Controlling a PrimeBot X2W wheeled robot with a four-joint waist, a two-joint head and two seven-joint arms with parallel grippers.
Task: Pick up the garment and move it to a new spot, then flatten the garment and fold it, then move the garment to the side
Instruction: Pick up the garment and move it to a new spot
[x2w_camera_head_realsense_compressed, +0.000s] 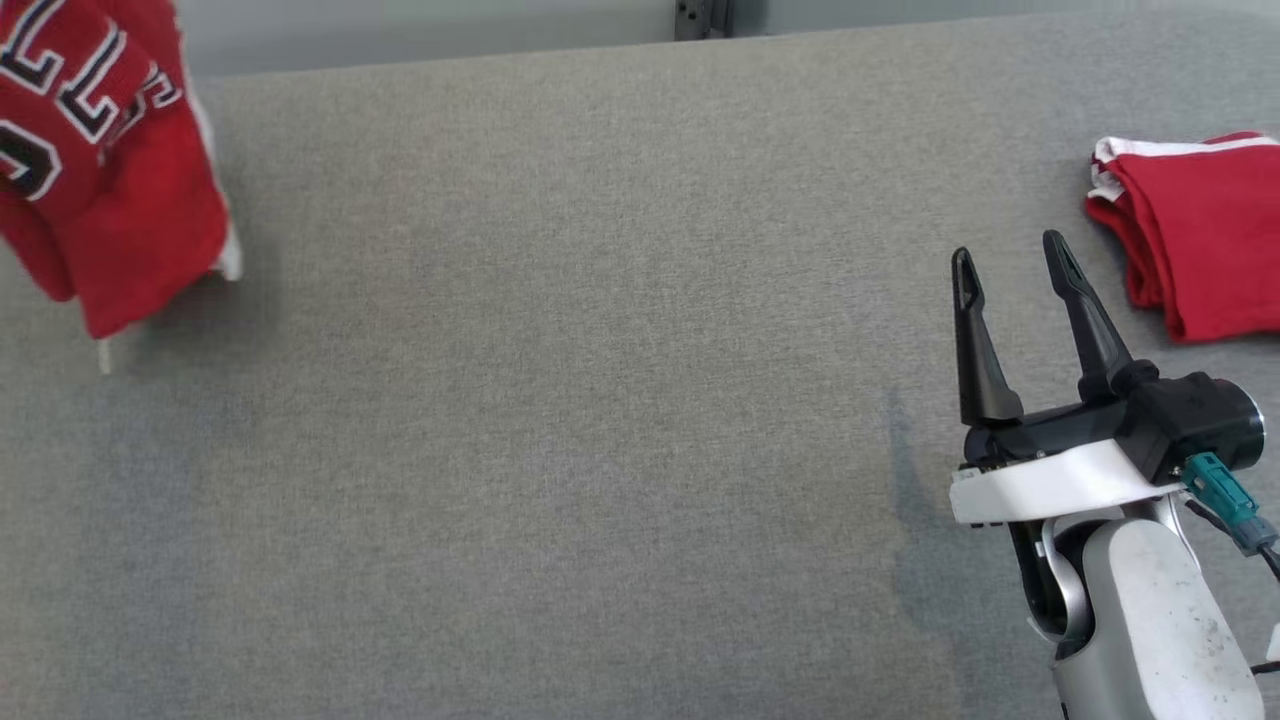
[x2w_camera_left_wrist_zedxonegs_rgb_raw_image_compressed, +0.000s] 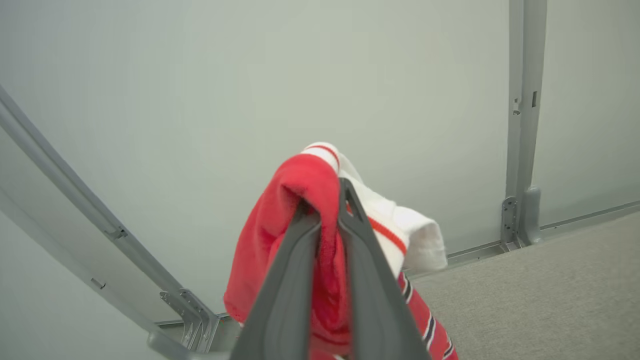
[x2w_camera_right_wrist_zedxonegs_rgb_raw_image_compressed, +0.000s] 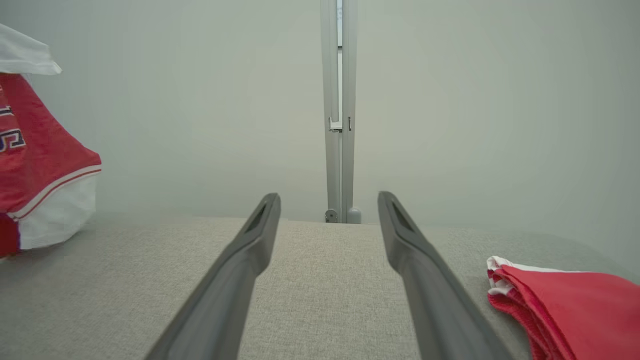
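Jersey, red with white-edged dark lettering and white trim, hangs bunched at the far left of the grey worktop. The left wrist view shows the left claw narrowed onto a fold of the jersey. Its two dark fingers are pressed against red cloth that is pinched between them and spills over their tips. A white, red-striped edge droops on one side and striped fabric trails below. In the right wrist view the jersey hangs with its white hem down at the worktop; whether the hem touches the surface I cannot tell.

The right claw hovers over the right part of the worktop, well apart from the jersey. Its fingers are spread wide with nothing between them and touch no cloth. Just beside it, to its right, a folded red garment with white edging lies flat on the worktop.
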